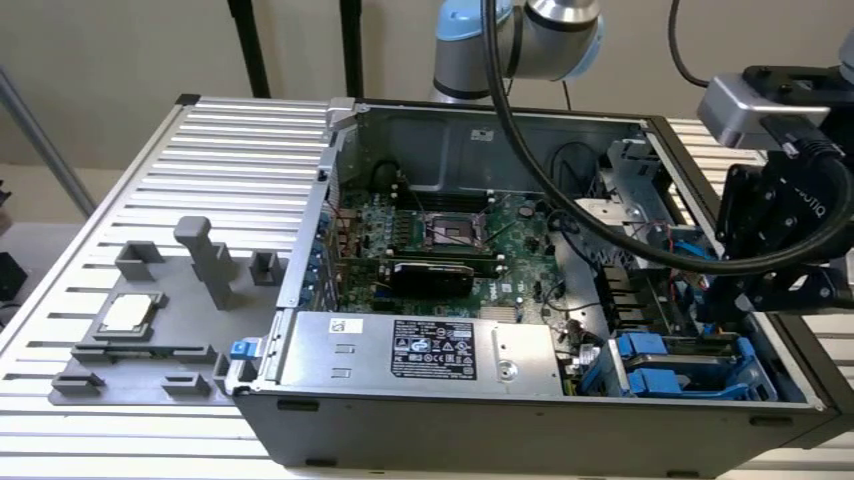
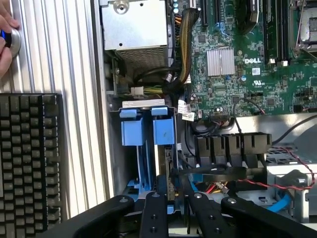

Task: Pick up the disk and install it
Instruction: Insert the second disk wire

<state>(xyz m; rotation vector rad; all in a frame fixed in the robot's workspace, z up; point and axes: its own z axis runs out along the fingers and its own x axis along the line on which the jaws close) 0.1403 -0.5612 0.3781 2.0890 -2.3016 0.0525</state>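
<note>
The disk (image 1: 687,347) shows as a grey slab between bright blue rails. It lies in the drive bay at the open computer case's (image 1: 320,200) front corner, on the exterior view's right. In the wrist view its blue rail tabs (image 2: 148,130) stand side by side in that bay. My gripper (image 1: 750,300) hangs just above the bay, over the case's side wall. The wrist view looks straight down past the gripper (image 2: 177,198) onto the blue tabs, with a thin dark edge right under it. That edge is not held.
The motherboard (image 1: 441,240) and power supply (image 1: 427,350) fill the case, with cables (image 2: 183,44) beside the bay. A grey fixture holding a square chip (image 1: 127,313) sits on the slatted table (image 1: 227,160). A keyboard (image 2: 29,163) and a hand (image 2: 5,29) lie beside the case.
</note>
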